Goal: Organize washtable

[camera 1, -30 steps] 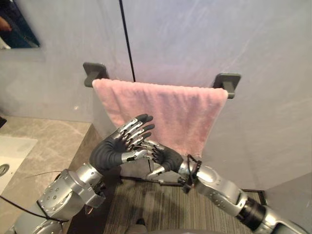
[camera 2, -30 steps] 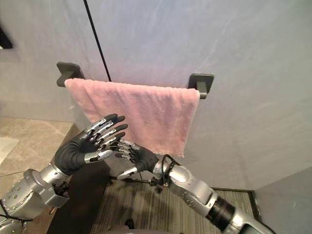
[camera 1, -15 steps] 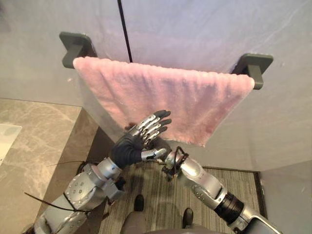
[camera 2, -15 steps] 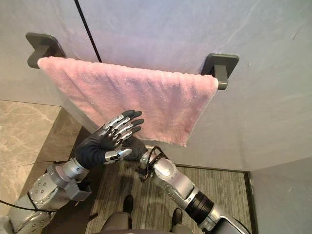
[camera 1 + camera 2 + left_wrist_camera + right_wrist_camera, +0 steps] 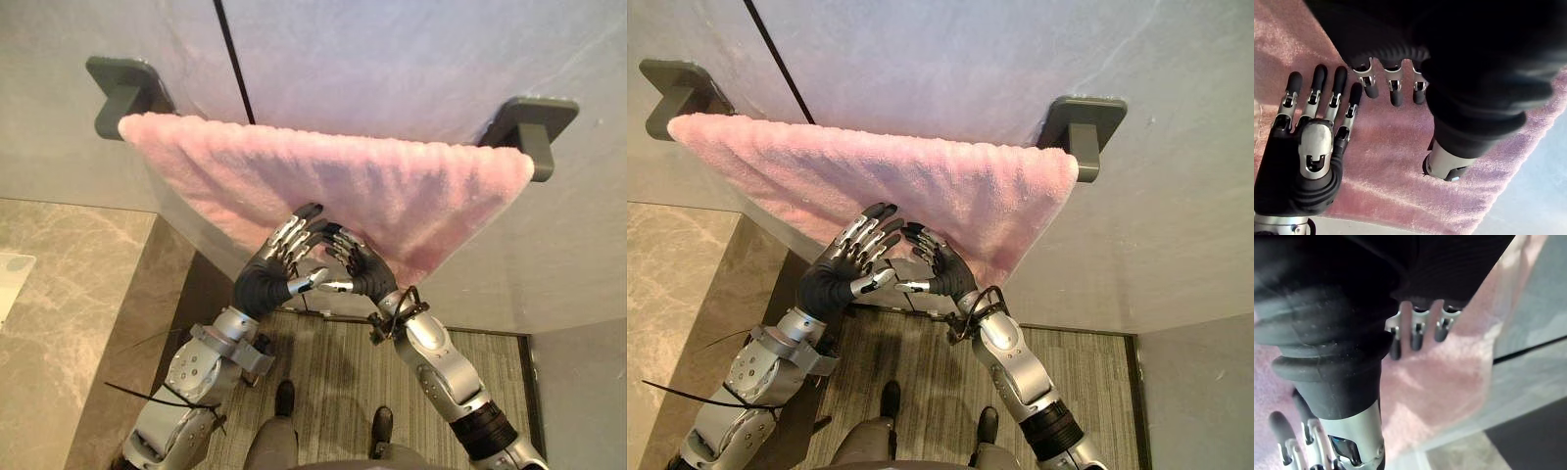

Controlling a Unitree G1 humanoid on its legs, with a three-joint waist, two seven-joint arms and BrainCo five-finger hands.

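Against the lower part of the pink towel (image 5: 323, 191) my fingertips (image 5: 312, 210) come together in a loose peak. The left hand (image 5: 263, 284) and the right hand (image 5: 368, 276) are both raised before the cloth, fingers straight and relaxed. Nothing is caught between fingers and thumb on either side. Seen from my left wrist, the fingers (image 5: 1396, 93) lie over the pile, and those of the right hand do the same beside them. Whether they press into the cloth or only brush it I cannot tell.

Outward from there, the towel hangs draped over a rail between the left bracket (image 5: 122, 90) and the right bracket (image 5: 529, 122), both dark grey and fixed to the grey wall (image 5: 411, 59). It is spread nearly from one bracket to the other. Its lower edge slants, reaching lowest toward my right side. A stone counter (image 5: 69, 313) lies below, to my left.

I judge the towel light, soft and wholly limp. It will sag and crease wherever I take it, and its fluffy pile gives a fair grip. Over the rail it should slide easily, so a tug on one side alone could drag the whole thing off. To level it, I would pinch the hanging hem at two places well apart, thumb against fingers. To smooth it, flat palms stroking downward should do.
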